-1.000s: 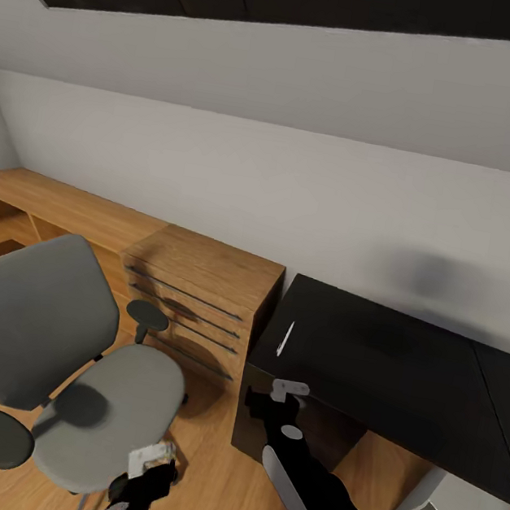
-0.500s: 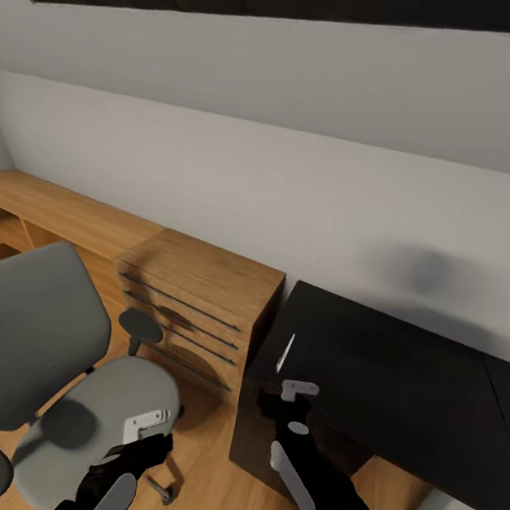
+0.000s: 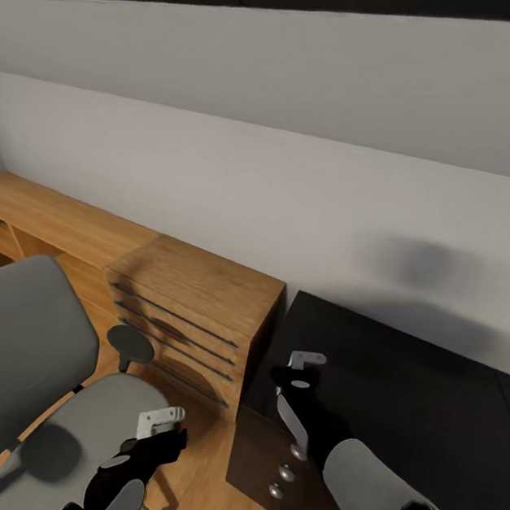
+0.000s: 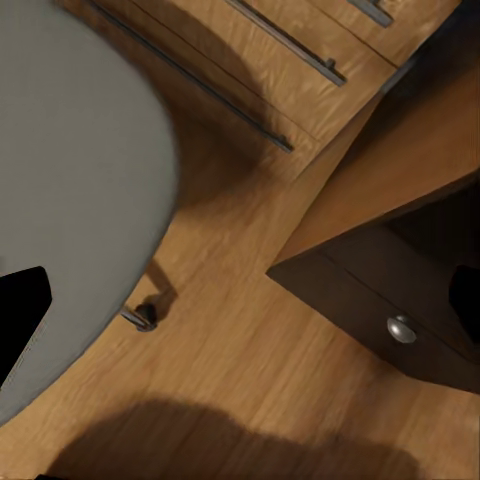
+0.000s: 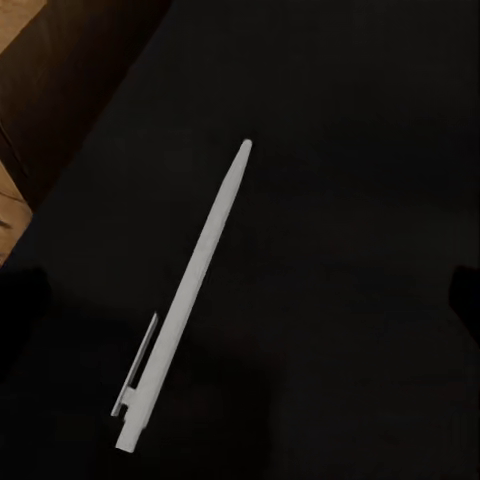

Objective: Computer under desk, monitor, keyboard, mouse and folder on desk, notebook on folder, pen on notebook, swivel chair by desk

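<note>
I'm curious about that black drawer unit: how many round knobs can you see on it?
3 knobs run down the front of the desk drawer unit: top, middle, bottom. The right arm partly overlaps that front, so more could be hidden.

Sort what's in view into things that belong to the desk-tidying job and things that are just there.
Part of the job:
- pen, lying on the desk
- swivel chair
- right hand, above the desk's near end
- left hand

Just there:
- wooden dresser
- long wooden bench
</note>
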Controlling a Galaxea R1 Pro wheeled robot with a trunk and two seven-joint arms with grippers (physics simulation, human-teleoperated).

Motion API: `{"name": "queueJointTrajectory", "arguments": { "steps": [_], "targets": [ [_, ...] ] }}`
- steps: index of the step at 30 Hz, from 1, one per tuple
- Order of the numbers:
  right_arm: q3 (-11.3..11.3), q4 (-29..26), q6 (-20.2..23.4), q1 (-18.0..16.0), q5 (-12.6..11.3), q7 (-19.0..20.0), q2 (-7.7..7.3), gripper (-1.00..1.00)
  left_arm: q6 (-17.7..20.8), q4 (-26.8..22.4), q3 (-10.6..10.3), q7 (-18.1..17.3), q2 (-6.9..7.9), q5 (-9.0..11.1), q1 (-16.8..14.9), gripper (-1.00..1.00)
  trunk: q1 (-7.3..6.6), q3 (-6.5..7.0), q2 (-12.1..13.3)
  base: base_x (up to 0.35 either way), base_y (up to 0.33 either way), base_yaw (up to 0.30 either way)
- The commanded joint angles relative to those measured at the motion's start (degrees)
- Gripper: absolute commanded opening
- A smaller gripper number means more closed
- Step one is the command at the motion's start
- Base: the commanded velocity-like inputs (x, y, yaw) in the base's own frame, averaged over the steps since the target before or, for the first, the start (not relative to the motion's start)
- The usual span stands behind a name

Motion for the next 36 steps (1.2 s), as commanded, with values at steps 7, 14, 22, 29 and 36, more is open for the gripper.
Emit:
{"name": "queueJointTrajectory", "arguments": {
  "steps": [7,14,22,29,36],
  "targets": [
    [0.48,7.54,-1.12,-1.52,-0.88,8.13,0.72,1.00,0.10,-0.30,-0.47,1.15,0.65,0.57,-0.02,1.00,0.02,-0.07,-0.06,0.214,0.000,0.000],
    [0.21,10.51,-0.98,-1.60,-1.52,10.37,1.54,1.00,0.16,-0.26,-3.93,1.27,0.59,0.54,-0.02,1.00,0.02,-0.07,-0.06,0.136,0.000,0.000],
    [-0.15,10.88,0.54,-1.61,-5.01,10.47,1.37,1.00,0.17,-1.15,-5.50,1.35,0.53,0.80,-0.02,1.00,0.02,-0.07,-0.06,0.008,0.000,0.000],
    [-0.17,10.94,2.36,-1.60,-5.98,10.43,1.32,1.00,0.16,-1.80,-5.45,1.38,0.60,0.97,-0.02,1.00,1.33,-1.15,-2.47,0.001,0.000,0.000],
    [-0.47,10.95,5.27,-1.60,-6.18,10.44,1.30,1.00,0.15,-1.89,-5.42,1.38,0.61,1.00,-0.02,1.00,2.87,-2.41,-5.27,0.000,0.000,0.000]
  ]
}}
